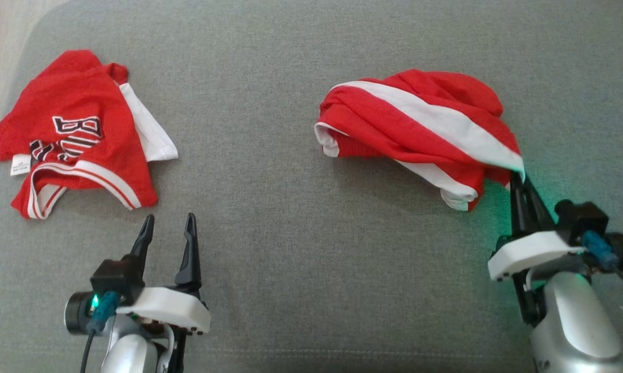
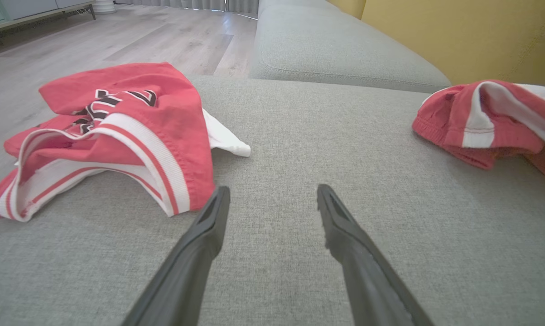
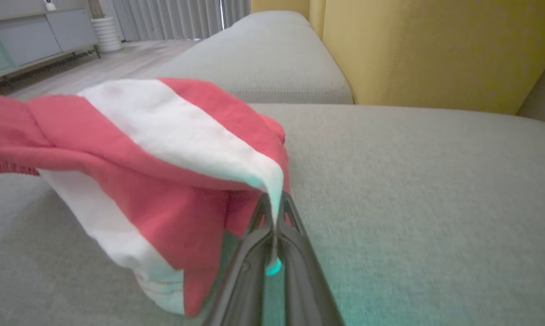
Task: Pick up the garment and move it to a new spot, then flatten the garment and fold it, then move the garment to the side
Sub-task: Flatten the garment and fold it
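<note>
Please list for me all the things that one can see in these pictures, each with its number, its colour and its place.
jersey: 1, red with white trim and black-and-white letters, crumpled on the seat at the robot's left.
striped garment: 1, red and white, bunched on the seat at the robot's right, one corner lifted.
sofa seat: 1, grey, under both garments.
backrest: 1, yellow, behind the seat.
floor: 1, pale wood, beyond the sofa.
cabinet: 1, pale grey-green, at the far side of the room.
left gripper: 1, dark fingers, open, near the jersey, holding nothing.
right gripper: 1, dark fingers, shut on the lifted corner of the striped garment.
</note>
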{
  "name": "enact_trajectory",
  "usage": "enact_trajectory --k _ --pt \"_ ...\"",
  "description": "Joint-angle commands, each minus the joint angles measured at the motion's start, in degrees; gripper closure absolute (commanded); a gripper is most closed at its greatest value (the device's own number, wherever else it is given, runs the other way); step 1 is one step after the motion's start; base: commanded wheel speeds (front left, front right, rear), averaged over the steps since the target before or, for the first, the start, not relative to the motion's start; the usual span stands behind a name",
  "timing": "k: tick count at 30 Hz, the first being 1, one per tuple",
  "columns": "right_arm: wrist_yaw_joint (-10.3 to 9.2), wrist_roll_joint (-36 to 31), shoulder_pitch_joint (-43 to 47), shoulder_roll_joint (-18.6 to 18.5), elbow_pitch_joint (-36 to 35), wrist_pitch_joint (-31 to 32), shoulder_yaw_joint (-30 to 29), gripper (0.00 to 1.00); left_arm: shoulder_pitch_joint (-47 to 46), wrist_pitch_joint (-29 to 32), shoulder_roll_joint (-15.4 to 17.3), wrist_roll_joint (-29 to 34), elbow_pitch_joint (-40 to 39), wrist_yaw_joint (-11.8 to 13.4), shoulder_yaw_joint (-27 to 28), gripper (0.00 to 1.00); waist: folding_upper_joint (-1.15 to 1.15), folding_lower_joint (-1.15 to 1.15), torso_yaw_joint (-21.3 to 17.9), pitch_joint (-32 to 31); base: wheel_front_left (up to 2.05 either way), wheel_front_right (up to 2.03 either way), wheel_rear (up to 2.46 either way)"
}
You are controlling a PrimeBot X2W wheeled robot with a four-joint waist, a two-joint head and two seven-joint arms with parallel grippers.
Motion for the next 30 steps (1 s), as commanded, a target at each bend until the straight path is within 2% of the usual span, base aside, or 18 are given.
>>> enact_trajectory --k 1,6,9,10,21,26,30 --pt "0.43 -0.4 -1.7 -0.1 -2.8 -0.6 1.1 1.00 -2.2 -0.3 0.2 -0.4 -1.8 -0.1 1.7 0.00 0.00 0.00 0.0 0.0 0.00 0.00 0.00" --pt "0.43 -1.6 -4.0 -0.1 -7.6 -0.6 2.6 1.00 -2.3 -0.3 0.2 -1.0 -1.1 0.0 0.8 0.00 0.00 0.00 0.0 -1.1 0.00 0.00 0.00" --pt "0.43 -3.3 -8.8 -0.1 -9.1 -0.6 5.6 1.00 -2.2 -0.3 0.2 -1.4 -0.6 0.0 0.2 0.00 0.00 0.00 0.1 -2.1 0.00 0.00 0.00" --pt "0.43 -4.2 -13.2 -0.4 -9.2 -0.6 8.0 1.00 -2.3 -0.3 0.2 -1.6 -0.1 0.0 -0.6 0.00 0.00 0.00 0.6 -2.6 0.00 0.00 0.00" --pt "0.43 -2.6 -41.4 -1.5 -1.4 -0.3 22.6 1.00 -3.1 -0.3 0.2 -3.5 1.2 0.0 -6.8 0.00 0.00 0.00 7.9 -5.0 0.00 0.00 0.00" --pt "0.43 -1.6 -49.1 -1.6 1.6 -0.5 23.9 1.00 -3.0 -0.3 0.2 -3.6 1.4 0.4 -8.5 0.00 0.00 0.00 9.5 -5.2 0.00 0.00 0.00" --pt "0.43 -1.3 -48.8 -2.7 3.4 -0.6 22.8 1.00 -2.6 -0.3 0.2 -3.5 1.2 0.8 -7.8 0.00 0.00 0.00 8.5 -5.2 0.00 0.00 0.00"
